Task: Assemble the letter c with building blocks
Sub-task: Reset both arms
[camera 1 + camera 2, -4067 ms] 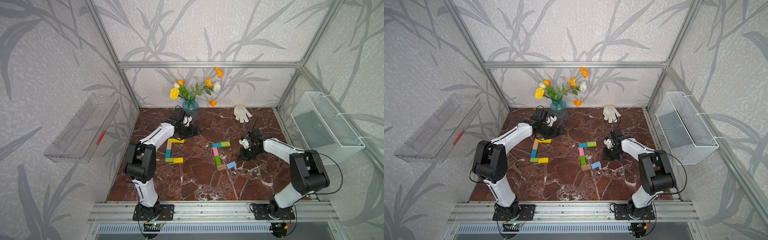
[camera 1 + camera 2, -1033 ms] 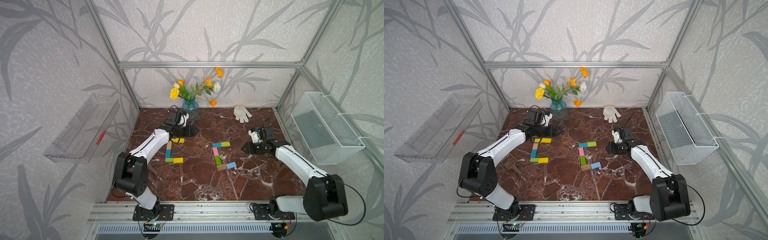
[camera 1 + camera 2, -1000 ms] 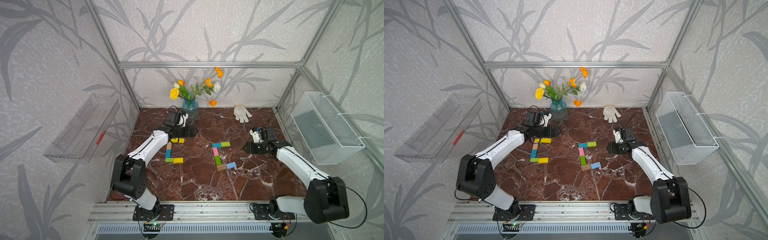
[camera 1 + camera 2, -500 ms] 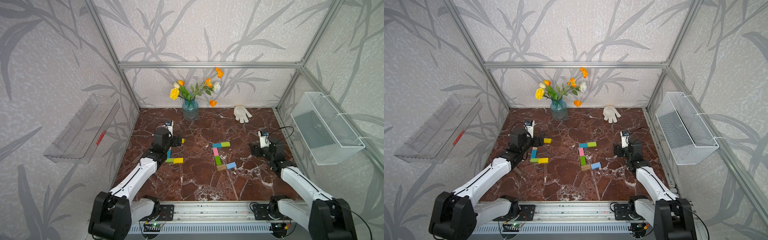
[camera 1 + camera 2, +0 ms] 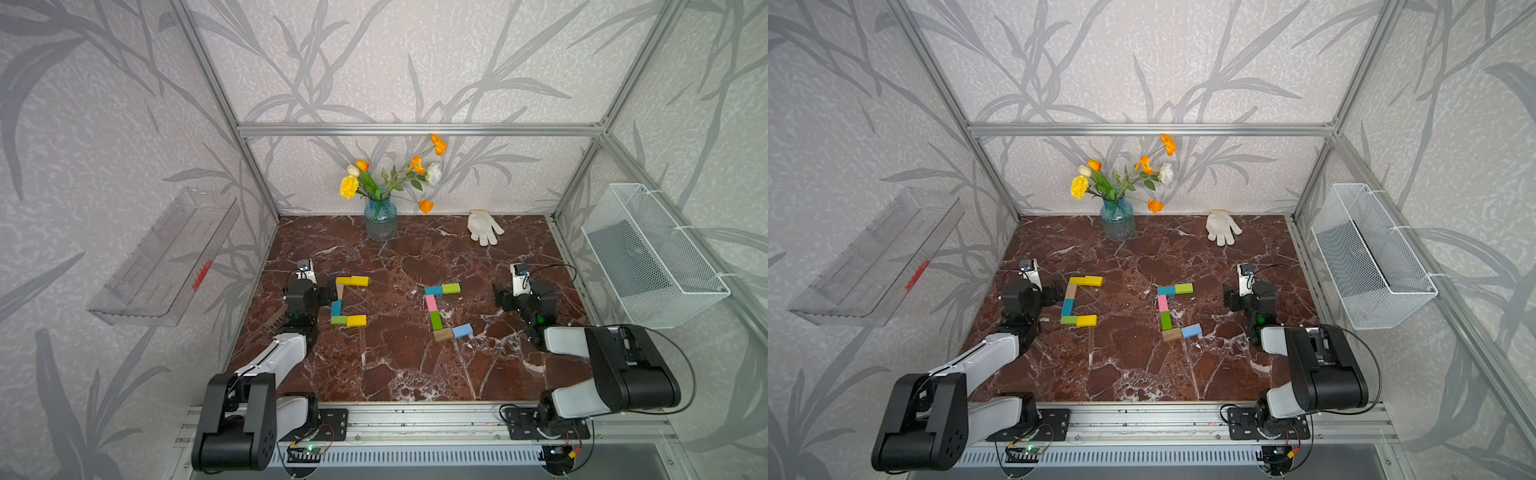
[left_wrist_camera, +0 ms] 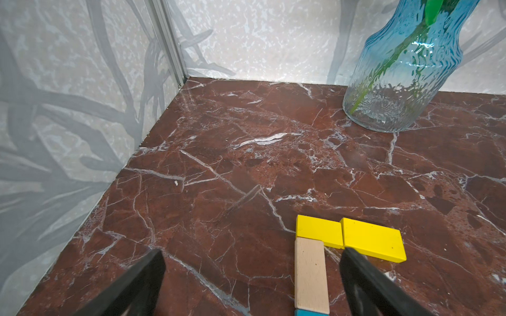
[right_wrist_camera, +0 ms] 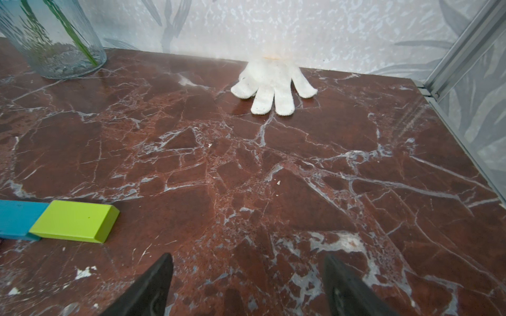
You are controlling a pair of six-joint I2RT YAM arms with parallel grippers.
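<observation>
Front rail [image 5: 415, 419] closed the near edge. Behind it the table [image 5: 395, 365] was bare marble, with plenty of free room on the near side of the vase [image 5: 380, 222]. The left wall [image 6: 82, 136] ran close outside the left arm and the right wall [image 7: 479, 95] close outside the right arm.

Left gripper [image 5: 330, 291] was raised, near-left of the vase, with its jaws wide and nothing held. In the left wrist view the left gripper [image 6: 252, 253] had the tan block [image 6: 310, 273] showing between its fingers, close to one finger [image 6: 364, 279]. Couldn't tell if they touched.

Left c [image 5: 347, 301] lay flat just beside that gripper, near-left of the vase:
- **Far arm:** two yellow blocks [image 5: 359, 281].
- **Spine:** the tan block and a teal block [image 5: 336, 307].
- **Near arm:** a green block [image 5: 338, 320] and a yellow block [image 5: 356, 320].

Its ends were butted, and the open side faced away from the left wall.

Right gripper [image 5: 498, 297] was near-right of the vase, jaws wide and empty. In the right wrist view there was only bare marble between the fingers of the right gripper [image 7: 247, 257].

Right c [image 5: 442, 309] lay near of the vase, well apart from that gripper:
- **Far arm:** teal and lime green blocks [image 7: 74, 221].
- **Spine:** a pink block [image 5: 431, 303] and a dark green block [image 5: 436, 320].
- **Near arm:** a brown block [image 5: 442, 334] and a blue block [image 5: 462, 331], the blue one skewed.

Marble was bare between the two c's and from them up to the vase. A glove [image 5: 484, 227] lay right of the vase.
</observation>
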